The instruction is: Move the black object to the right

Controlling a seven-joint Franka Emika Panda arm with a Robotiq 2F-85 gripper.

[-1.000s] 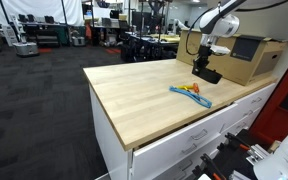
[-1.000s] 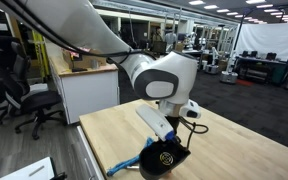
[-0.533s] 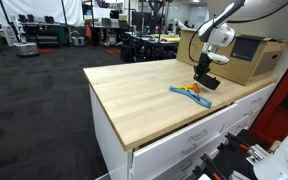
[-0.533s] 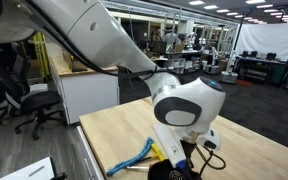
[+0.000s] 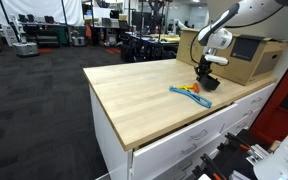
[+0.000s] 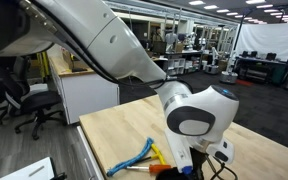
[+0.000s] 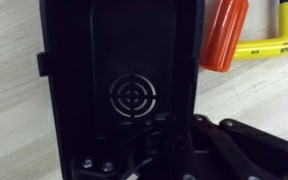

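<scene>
The black object [image 7: 124, 80], a low dark tray, is near the worktop's [image 5: 134, 90] far end by a cardboard box [image 5: 252, 58], just beside an orange-handled tool [image 7: 224, 35]. The hand [image 5: 203, 72] hangs directly above it, and the tray's long axis runs straight away from the wrist. Whether the hand grips it cannot be told.

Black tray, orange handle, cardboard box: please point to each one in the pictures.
black tray [image 7: 132, 97], wrist view, on its round grille
orange handle [image 7: 224, 35], wrist view, on its middle
cardboard box [image 5: 252, 70], an exterior view, on its front side
</scene>
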